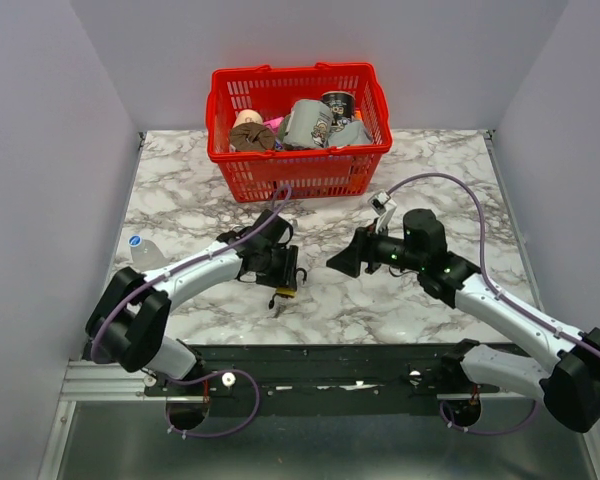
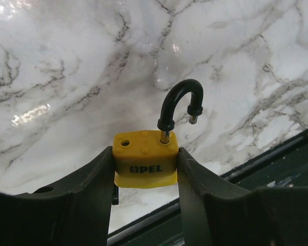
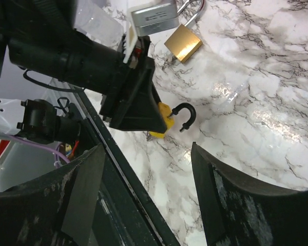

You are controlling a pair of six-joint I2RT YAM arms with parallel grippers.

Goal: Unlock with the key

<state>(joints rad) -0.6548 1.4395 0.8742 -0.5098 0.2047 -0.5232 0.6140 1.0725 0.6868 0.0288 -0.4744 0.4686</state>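
Pinched tight in left gripper: yellow padlock, shackle sprung open. Right gripper spread wide, empty, well apart from padlock. Key apparently jutting beneath padlock, mostly hidden. Risk: slackened squeeze dropping padlock, jolting key loose

Yellow padlock, black shackle

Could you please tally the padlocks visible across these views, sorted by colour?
yellow plastic-cased padlock with a black shackle: 1
plain brass padlock: 1
silver-grey metal padlock: 1
Total: 3
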